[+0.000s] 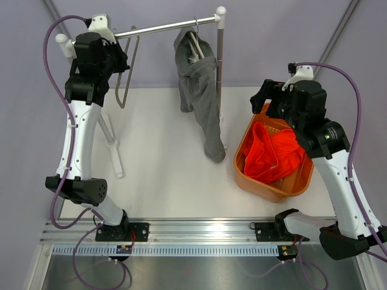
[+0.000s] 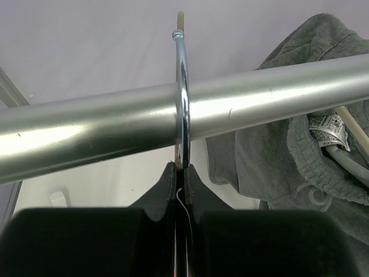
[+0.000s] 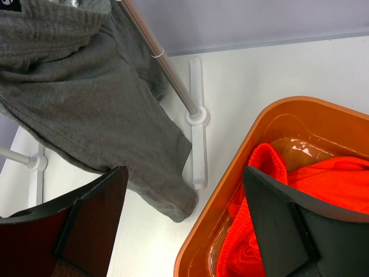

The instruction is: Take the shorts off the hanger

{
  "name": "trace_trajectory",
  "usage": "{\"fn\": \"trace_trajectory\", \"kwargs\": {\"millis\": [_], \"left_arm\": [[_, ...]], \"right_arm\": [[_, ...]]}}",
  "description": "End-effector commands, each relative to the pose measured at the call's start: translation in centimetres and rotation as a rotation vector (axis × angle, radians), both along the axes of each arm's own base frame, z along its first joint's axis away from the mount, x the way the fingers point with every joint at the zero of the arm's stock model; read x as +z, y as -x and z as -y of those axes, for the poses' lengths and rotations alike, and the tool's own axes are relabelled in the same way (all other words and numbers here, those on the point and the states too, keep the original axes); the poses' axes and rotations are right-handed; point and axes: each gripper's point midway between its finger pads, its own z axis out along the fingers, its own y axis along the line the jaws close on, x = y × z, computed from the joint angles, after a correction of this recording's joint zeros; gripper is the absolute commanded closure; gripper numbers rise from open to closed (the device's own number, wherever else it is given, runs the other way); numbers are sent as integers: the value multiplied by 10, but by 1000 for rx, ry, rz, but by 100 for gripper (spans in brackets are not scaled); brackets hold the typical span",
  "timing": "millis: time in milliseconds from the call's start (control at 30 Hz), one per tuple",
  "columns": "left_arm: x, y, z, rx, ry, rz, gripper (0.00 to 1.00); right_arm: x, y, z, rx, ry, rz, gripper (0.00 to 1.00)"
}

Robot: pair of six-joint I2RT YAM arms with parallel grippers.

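Halfway for you: orange-red shorts (image 1: 275, 154) lay in the right basket (image 1: 266, 188) under your open right pincer (image 3: 183, 176); grey shorts (image 1: 202, 96) hung unremoved on the far rail (image 1: 163, 27); left pincer (image 2: 181, 173) gripped an empty hanger (image 2: 181, 86).

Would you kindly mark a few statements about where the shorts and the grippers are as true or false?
1. The grey shorts hang from a hanger on the rail. True.
2. The orange-red shorts lie on the table beside the basket. False: they lie inside the basket.
3. The right gripper is shut on the grey shorts. False: its fingers stand wide apart and hold nothing.
4. The left gripper is shut on the bare hanger's hook, which sits over the rail. True.
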Motion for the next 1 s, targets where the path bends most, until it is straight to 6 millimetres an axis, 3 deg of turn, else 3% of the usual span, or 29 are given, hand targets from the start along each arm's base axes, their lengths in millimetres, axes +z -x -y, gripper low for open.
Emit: {"fn": "trace_trajectory", "kwargs": {"millis": [0,400,633,967], "left_arm": [[21,5,-12,41,-8,68,96],[33,22,-14,38,-20,91,84],[38,31,-17,48,-20,102,83],[53,69,-34,119,-16,149,77]], "right_arm": [[12,5,2,8,-20,36,11],[16,12,3,15,-23,45,10],[18,16,5,15,-23,48,10],[17,18,8,7,-12,49,9]]}}
